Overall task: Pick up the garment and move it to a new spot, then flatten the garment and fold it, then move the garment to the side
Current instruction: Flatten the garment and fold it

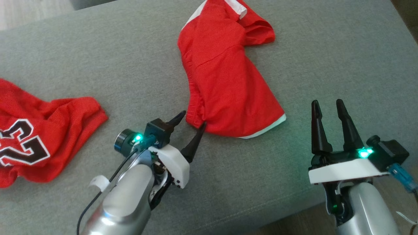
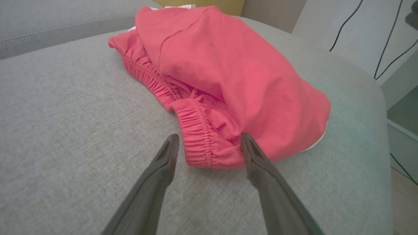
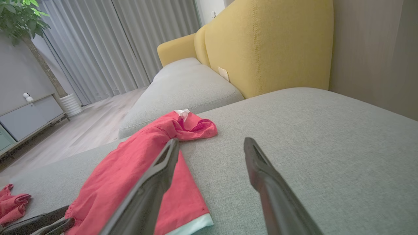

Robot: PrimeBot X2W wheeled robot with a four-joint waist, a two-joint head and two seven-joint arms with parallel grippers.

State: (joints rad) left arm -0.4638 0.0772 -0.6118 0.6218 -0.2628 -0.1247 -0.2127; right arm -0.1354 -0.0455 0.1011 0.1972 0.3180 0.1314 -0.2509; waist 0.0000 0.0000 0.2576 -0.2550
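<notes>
The garment (image 1: 225,75) is a pair of red shorts with white trim, lying crumpled on the grey sofa cushion (image 1: 98,58), upper middle of the head view. My left gripper (image 1: 193,118) is open, its fingers straddling the near corner of the elastic waistband (image 2: 199,130). In the left wrist view the gripper (image 2: 209,138) has one fingertip (image 2: 169,147) on bare cushion and the other against the cloth. My right gripper (image 1: 327,102) is open and holds nothing, to the right of the shorts' hem. From the right wrist the shorts (image 3: 130,176) lie left of that gripper (image 3: 211,142).
A red jersey (image 1: 39,137) with a dark number lies bunched at the left; its edge (image 3: 11,202) appears in the right wrist view. The cushion's front edge runs under both arms. A yellow backrest (image 3: 261,42) rises beyond the cushion. Bare cushion lies right of the shorts.
</notes>
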